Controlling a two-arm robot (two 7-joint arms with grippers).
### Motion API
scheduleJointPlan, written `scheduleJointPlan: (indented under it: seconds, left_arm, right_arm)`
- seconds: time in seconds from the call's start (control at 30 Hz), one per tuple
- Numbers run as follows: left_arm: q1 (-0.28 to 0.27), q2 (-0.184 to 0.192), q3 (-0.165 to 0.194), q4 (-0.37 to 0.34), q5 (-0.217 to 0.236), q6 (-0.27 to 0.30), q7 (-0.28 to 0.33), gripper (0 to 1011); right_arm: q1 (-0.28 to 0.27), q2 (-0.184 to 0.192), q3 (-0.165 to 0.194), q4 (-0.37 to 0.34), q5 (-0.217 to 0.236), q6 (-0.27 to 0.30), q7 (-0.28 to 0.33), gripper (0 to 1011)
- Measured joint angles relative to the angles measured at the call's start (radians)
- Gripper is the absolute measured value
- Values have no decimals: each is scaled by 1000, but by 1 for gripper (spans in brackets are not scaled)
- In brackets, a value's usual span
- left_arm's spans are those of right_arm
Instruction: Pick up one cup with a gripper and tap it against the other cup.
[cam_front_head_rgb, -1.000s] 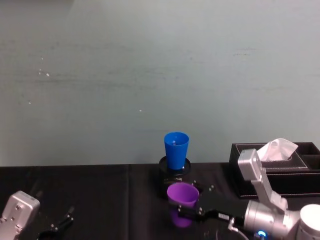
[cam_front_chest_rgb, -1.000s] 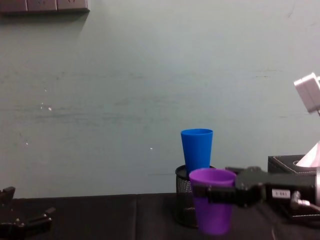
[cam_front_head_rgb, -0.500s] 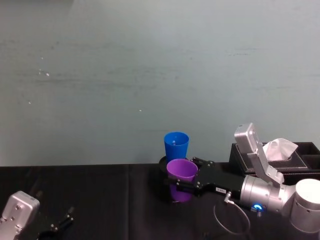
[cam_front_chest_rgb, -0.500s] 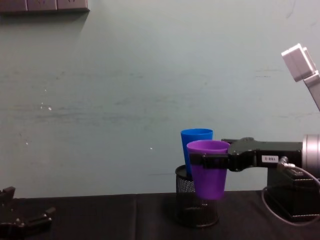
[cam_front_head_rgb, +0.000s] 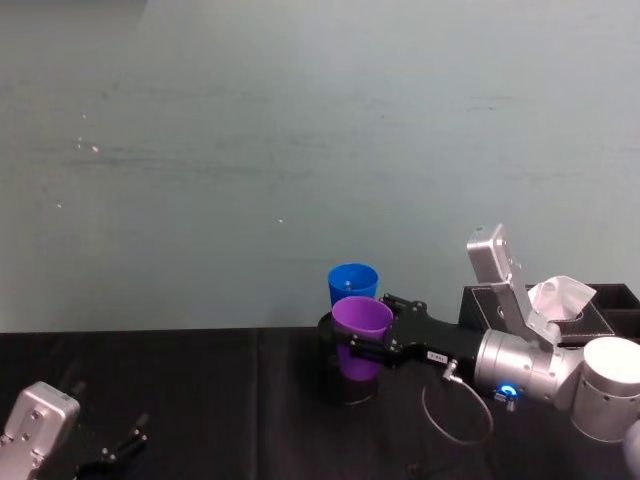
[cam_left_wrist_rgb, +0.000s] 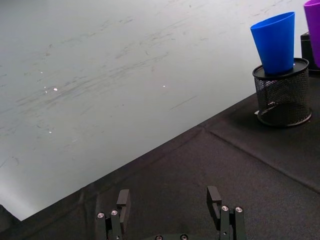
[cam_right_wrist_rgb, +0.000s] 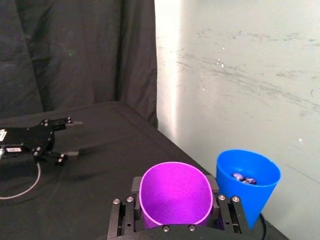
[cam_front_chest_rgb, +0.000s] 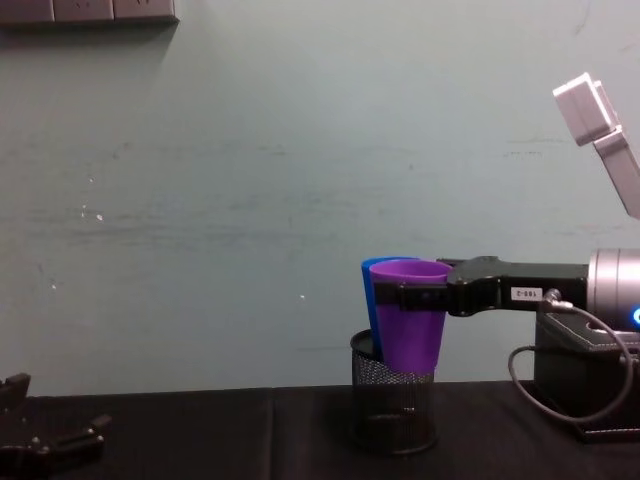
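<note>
Right gripper (cam_front_chest_rgb: 410, 297) clamped on the purple cup (cam_front_head_rgb: 360, 328) by the blue cup (cam_front_head_rgb: 352, 279).
Its black fingers (cam_right_wrist_rgb: 122, 220) press the purple cup's sides just under the rim and hold it upright off the table (cam_front_head_rgb: 200, 400). It is close in front of the blue cup, which stands on top of the black mesh pen holder (cam_front_chest_rgb: 393, 412); whether the cups touch cannot be told. The left gripper (cam_left_wrist_rgb: 170, 214) sits parked low at the near left, fingers spread apart.
</note>
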Motion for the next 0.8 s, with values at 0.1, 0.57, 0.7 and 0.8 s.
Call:
scheduleJointPlan:
  seconds: [0.1,0.57,0.7,0.8]
  left_arm:
    - [0,0,0,0,0,0,0,1000]
    - [0,0,0,0,0,0,0,1000]
    - [0,0,0,0,0,0,0,1000]
    - [0,0,0,0,0,0,0,1000]
  right_arm:
    - [22,-14,2,40,-2,-10,9,751]
    - [139,-94,22,284,-26,-80,60,751]
    - [163,-108,30,328,-34,-98,70,751]
    - [175,-116,36,350,-39,-108,75,751]
